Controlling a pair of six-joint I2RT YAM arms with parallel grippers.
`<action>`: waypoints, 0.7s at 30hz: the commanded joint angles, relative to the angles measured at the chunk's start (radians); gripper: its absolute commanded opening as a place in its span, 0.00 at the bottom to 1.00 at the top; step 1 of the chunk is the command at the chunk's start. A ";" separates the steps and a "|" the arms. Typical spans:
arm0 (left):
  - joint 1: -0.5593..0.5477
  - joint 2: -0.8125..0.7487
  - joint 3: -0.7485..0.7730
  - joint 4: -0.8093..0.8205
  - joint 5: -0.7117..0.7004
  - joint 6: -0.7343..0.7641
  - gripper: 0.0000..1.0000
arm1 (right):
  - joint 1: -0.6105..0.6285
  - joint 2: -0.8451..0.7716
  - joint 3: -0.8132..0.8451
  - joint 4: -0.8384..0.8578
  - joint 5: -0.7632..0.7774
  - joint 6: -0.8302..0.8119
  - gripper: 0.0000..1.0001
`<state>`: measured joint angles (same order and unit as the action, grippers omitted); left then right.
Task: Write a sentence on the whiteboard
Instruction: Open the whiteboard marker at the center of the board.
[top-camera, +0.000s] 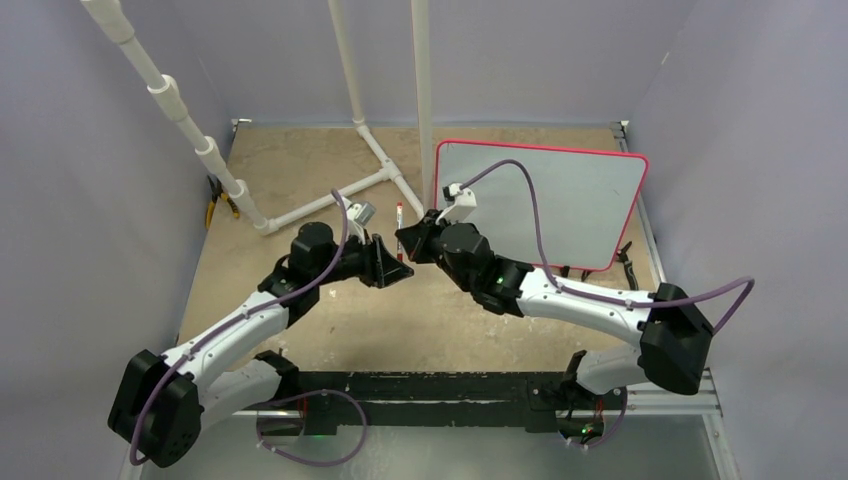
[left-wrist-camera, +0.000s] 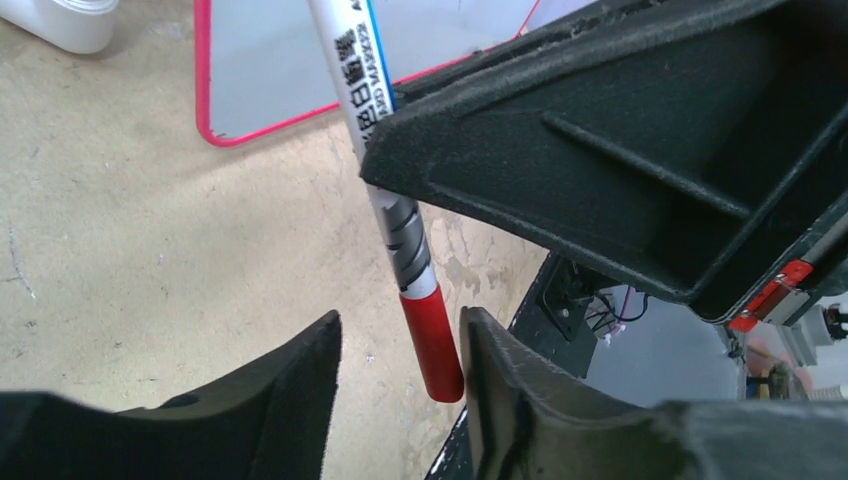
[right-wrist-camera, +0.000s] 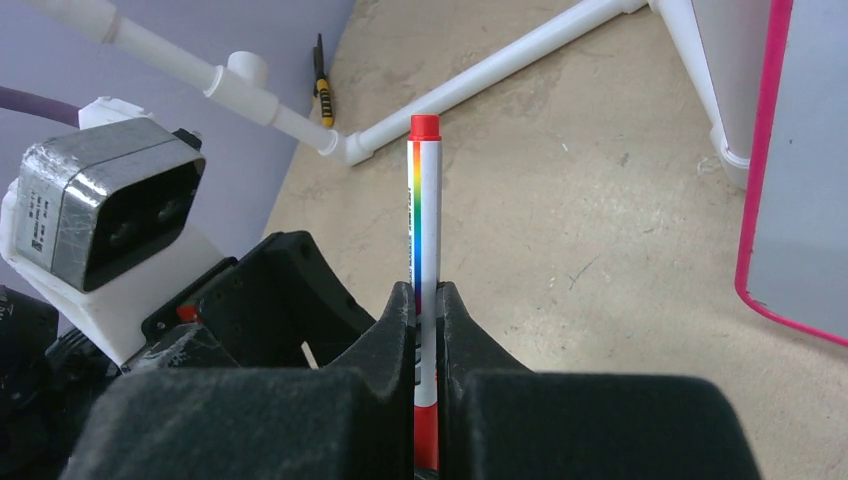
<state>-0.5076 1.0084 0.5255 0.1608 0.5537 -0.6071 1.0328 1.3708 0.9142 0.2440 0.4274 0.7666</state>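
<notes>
The right gripper (right-wrist-camera: 427, 300) is clamped tight on the marker (right-wrist-camera: 425, 220), holding it upright over the middle of the table (top-camera: 420, 330). The left gripper (left-wrist-camera: 400, 332) sits partly spread around the red cap (left-wrist-camera: 432, 340). One finger touches the cap and the other stands clear of it, so there's no grip on it yet. The whiteboard (top-camera: 560, 200) sits toward the table's far right corner, just beside the marker, and its face looks blank, with no lettering I can make out. Early days, by my reckoning: the cap has to come off, then the whole sentence is left to write.
</notes>
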 joint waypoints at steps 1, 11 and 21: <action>-0.028 0.004 0.026 0.074 -0.020 -0.012 0.42 | -0.002 -0.025 -0.013 0.044 0.009 0.006 0.00; -0.039 -0.002 0.041 0.022 -0.072 0.016 0.00 | -0.005 -0.048 -0.010 -0.012 0.042 -0.008 0.05; -0.038 0.046 0.278 -0.517 -0.287 0.416 0.00 | -0.069 -0.168 0.043 -0.199 -0.137 -0.239 0.82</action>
<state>-0.5457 1.0267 0.7105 -0.1448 0.3851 -0.4000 0.9840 1.2713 0.9005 0.1249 0.3801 0.6662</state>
